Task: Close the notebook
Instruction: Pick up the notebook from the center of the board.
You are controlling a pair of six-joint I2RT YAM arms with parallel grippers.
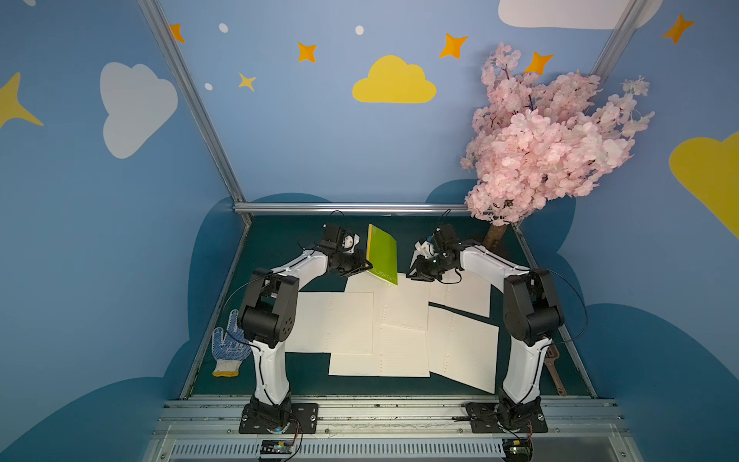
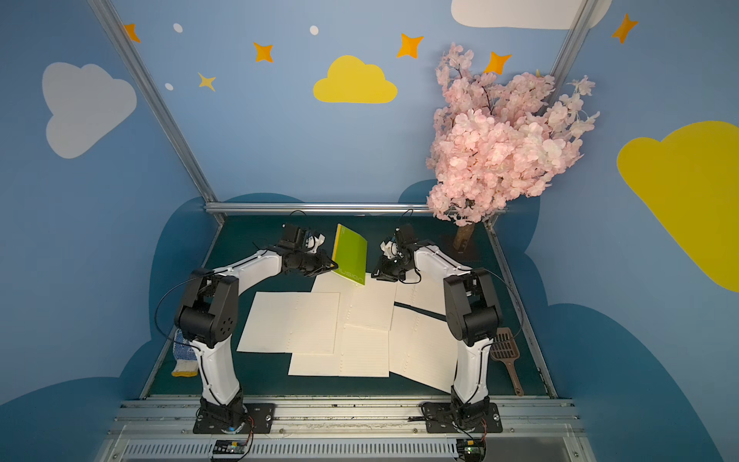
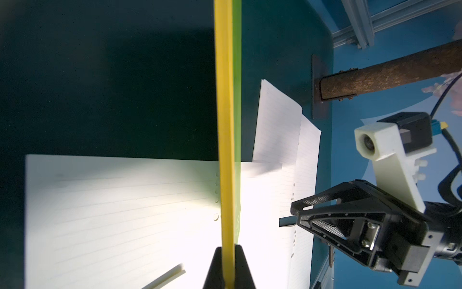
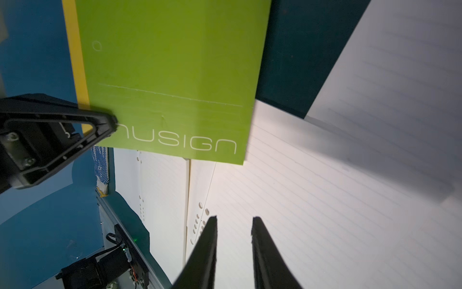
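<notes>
Our left gripper (image 3: 228, 249) is pinching the green notebook (image 1: 383, 252) upright over loose lined sheets (image 1: 332, 320); our right gripper (image 4: 234, 219) is hovering beside it, jaws slightly spread.

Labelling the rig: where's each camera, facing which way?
Top views: high in front, looking down and back; left arm, right arm, notebook, loose sheets.
Left wrist: on the left arm, looking along the left fingers clamped on the notebook's edge; right fingers beyond.
Right wrist: on the right arm, looking along the open right fingers at the notebook's cover.
Shared: all show the notebook.
</notes>
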